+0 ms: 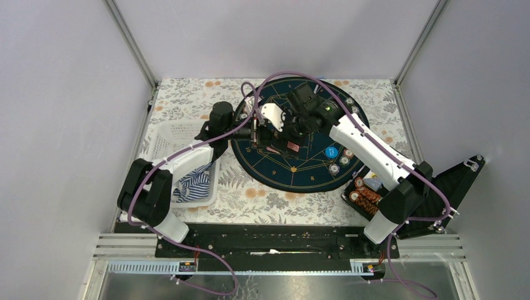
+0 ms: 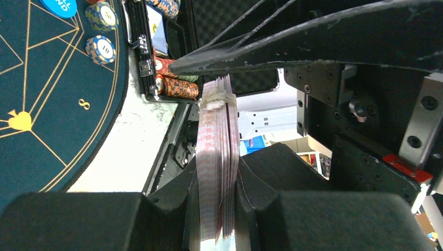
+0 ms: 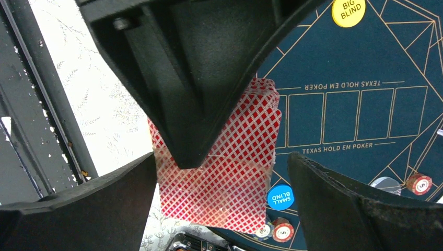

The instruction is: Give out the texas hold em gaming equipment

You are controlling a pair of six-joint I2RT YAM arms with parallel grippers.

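My left gripper [image 2: 219, 168] is shut on a deck of red-backed playing cards [image 2: 217, 146], held on edge above the round dark blue mat [image 1: 294, 172]. The deck's red back [image 3: 230, 183] shows in the right wrist view, with a left finger lying over it. My right gripper [image 3: 222, 157] is open, one finger on each side of the deck, not touching it. The blue disc [image 3: 280, 197] and a red chip [image 3: 282, 230] lie on the mat near the deck. The yellow disc [image 3: 348, 11] lies farther across the mat. Grey-rimmed chips [image 2: 100, 49] lie near the mat's edge.
An open black case [image 1: 362, 194] with stacked orange chips [image 2: 177, 86] sits off the mat at the front right. A white basket [image 1: 175, 134] holding the striped cloth [image 1: 194, 184] stands at the left. More chips [image 1: 349, 101] lie along the mat's far right rim.
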